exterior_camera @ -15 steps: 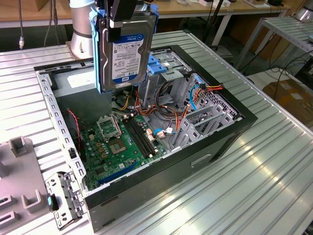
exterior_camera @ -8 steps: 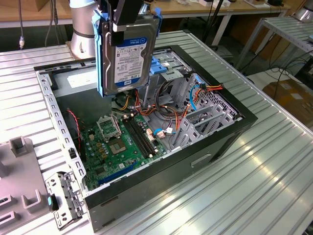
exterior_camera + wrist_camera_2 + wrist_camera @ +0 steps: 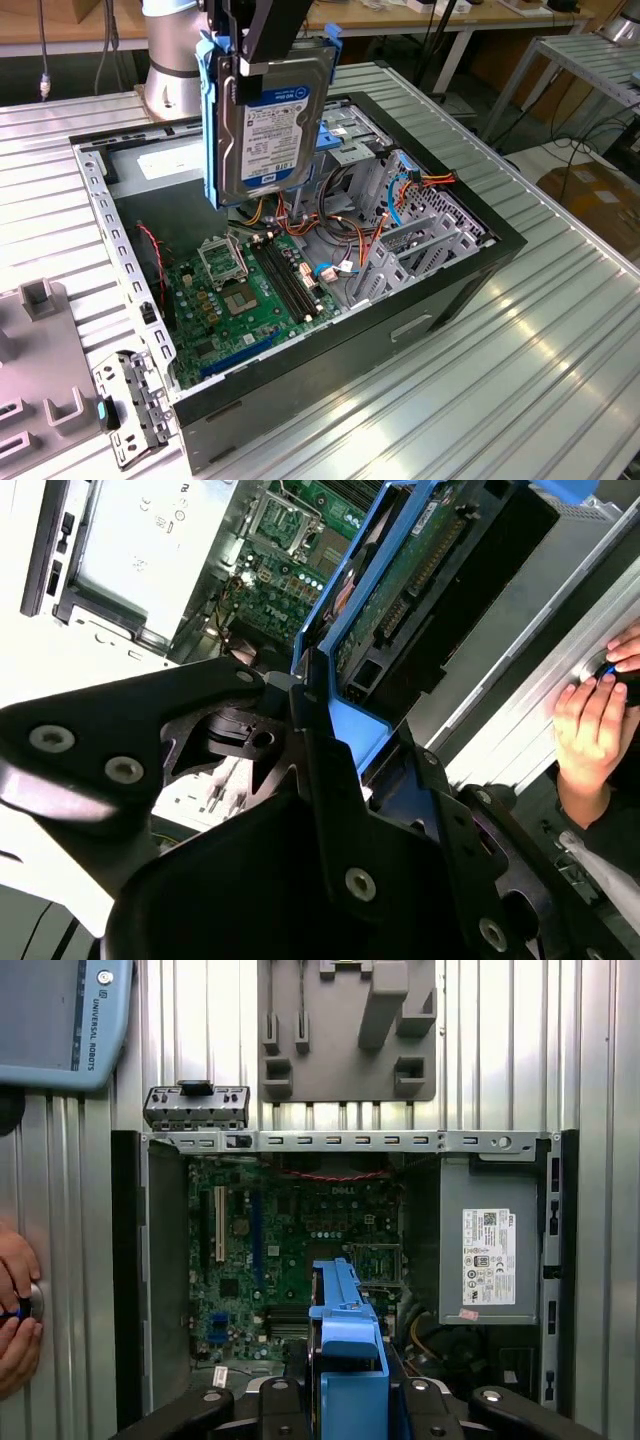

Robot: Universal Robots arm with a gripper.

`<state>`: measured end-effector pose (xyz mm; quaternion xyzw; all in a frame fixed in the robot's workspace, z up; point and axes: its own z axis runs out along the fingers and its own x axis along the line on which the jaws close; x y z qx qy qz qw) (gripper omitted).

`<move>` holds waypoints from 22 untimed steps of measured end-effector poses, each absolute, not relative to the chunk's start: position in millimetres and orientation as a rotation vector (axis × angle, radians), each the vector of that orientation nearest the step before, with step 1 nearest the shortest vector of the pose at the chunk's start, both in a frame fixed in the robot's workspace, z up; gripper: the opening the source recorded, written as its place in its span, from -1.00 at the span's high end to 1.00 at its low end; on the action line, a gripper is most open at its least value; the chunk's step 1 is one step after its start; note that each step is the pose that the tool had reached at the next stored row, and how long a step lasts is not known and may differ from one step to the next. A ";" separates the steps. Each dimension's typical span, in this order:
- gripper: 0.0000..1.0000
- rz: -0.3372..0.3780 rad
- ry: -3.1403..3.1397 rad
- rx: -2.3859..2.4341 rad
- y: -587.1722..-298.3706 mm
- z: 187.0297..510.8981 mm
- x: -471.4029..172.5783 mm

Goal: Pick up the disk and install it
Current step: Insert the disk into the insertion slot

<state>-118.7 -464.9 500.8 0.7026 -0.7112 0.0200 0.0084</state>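
The gripper (image 3: 265,48) pinched the disk (image 3: 265,130) across its flat faces near the top edge, so that it hung on edge just below the fingers with its white label facing the exterior view. Beneath the gripper lay the open computer case (image 3: 450,290), its green motherboard (image 3: 250,290) under the disk and clear of it. In the first wrist view the grey power supply (image 3: 490,1260) sat to one side of the gripper. A person's hand (image 3: 15,1310) rested on the ribbed table (image 3: 600,1060) beyond the opposite case wall.
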 end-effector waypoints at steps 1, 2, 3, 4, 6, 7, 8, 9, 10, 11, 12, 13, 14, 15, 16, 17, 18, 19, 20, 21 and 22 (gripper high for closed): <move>0.26 0.063 -2.223 2.196 -465.0 500.8 -118.7; 0.26 0.063 -2.222 2.196 -465.3 500.8 -118.6; 0.26 0.063 -2.222 2.196 -465.4 500.8 -118.6; 0.26 0.063 -2.222 2.196 -465.4 500.8 -118.6; 0.26 0.063 -2.222 2.196 -465.4 500.8 -118.6; 0.26 0.063 -2.222 2.196 -465.4 500.8 -118.6; 0.26 0.063 -2.222 2.196 -465.4 500.8 -118.6; 0.26 0.063 -2.222 2.196 -465.4 500.8 -118.6; 0.26 0.063 -2.223 2.196 -465.4 500.8 -118.6; 0.26 0.063 -2.222 2.196 -465.5 500.8 -118.5; 0.26 0.063 -2.222 2.196 -465.5 500.8 -118.3; 0.26 0.063 -2.223 2.196 -465.5 500.8 -118.0; 0.26 0.063 -2.223 2.196 -465.5 500.8 -117.7; 0.26 0.063 -2.222 2.196 -465.4 500.8 -116.6; 0.26 0.063 -2.222 2.196 -465.4 500.8 -115.4; 0.26 0.063 -2.222 2.196 -465.4 500.8 -114.7; 0.26 0.063 -2.222 2.196 -465.4 500.8 -113.7; 0.26 0.063 -2.222 2.196 -465.4 500.8 -112.2; 0.26 0.063 -2.223 2.196 -465.4 500.8 -111.0; 0.26 0.063 -2.223 2.196 -465.4 500.8 -109.8; 0.26 0.063 -2.222 2.196 -465.4 500.8 -107.1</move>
